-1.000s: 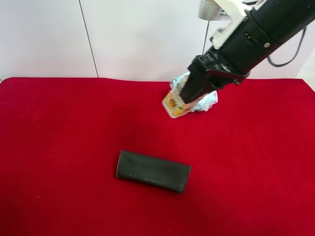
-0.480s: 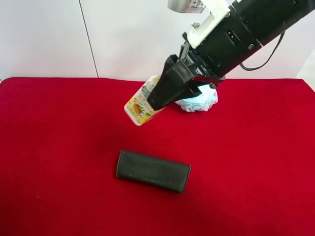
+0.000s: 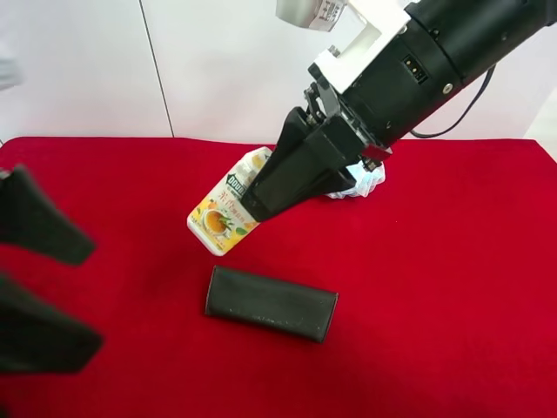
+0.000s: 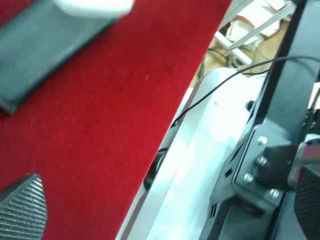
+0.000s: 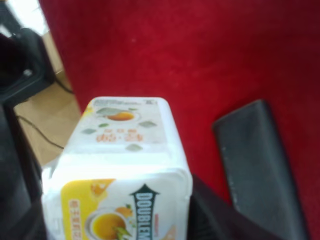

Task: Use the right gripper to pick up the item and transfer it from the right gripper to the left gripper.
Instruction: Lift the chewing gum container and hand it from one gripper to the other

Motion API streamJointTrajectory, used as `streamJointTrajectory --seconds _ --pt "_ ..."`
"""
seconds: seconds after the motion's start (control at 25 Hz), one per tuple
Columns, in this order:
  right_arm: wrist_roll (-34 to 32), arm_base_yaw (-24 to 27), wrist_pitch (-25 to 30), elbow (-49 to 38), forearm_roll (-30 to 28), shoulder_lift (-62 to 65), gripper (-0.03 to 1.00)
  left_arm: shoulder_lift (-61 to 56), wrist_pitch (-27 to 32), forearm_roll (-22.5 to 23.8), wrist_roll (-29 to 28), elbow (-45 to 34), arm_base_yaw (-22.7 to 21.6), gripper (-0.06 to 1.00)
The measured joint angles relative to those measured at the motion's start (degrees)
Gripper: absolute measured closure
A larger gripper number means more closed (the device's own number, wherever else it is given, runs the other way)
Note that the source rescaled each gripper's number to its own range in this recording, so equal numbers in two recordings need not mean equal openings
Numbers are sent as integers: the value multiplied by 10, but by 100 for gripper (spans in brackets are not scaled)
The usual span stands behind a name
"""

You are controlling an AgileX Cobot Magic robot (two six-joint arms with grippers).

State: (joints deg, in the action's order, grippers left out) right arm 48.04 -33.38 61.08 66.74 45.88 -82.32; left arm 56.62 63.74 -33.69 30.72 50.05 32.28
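Exterior high view, nearest first.

Item 1, left gripper (image 3: 91,296): it enters at the view's left edge and is cut off by the frame. Its two dark fingers (image 3: 43,231) stand wide apart with nothing between them, above the red cloth (image 3: 452,340).

Item 2, black case (image 3: 271,303): it lies flat near the cloth's centre and touches nothing. Bare cloth lies on every side, widest toward the view's right and along the near edge.

Item 3, carton (image 3: 219,225): a white and yellow drink carton, tilted and held in the air just beyond the case's left end. It is well apart from the left gripper.

Item 4, right gripper (image 3: 254,205): its jaws are clamped on the carton's upper part, and the arm slants down from the upper right. The right wrist view, with the carton filling its foreground, shows which arm this is.

Item 5, pale crumpled bundle (image 3: 367,178): it sits near the cloth's far edge, mostly hidden behind the right gripper. What it is cannot be told.

Item 6, white wall (image 3: 218,70): it stands behind the far edge.

Edges: the left wrist view shows a cloth edge running diagonally, with a metal rail (image 4: 190,160) and cables beyond it. The right wrist view shows a cloth edge with wooden floor (image 5: 55,125) past it.

Unclear: a white blur at the left wrist view's border cannot be identified. The carton's lower print is cut off in the right wrist view.

Count: two grippers, one carton, one case, one bundle.
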Motion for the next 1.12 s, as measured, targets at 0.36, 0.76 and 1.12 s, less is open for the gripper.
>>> streamJointTrajectory --seconds 0.36,0.76,1.12 --pt "49 0 28 0 6 0 94 93 -29 -71 111 32 1 -6" --pt "110 0 45 0 34 0 94 135 -55 -104 171 33 1 -6" --pt "148 0 43 0 79 0 94 135 -60 -145 223 33 1 -6"
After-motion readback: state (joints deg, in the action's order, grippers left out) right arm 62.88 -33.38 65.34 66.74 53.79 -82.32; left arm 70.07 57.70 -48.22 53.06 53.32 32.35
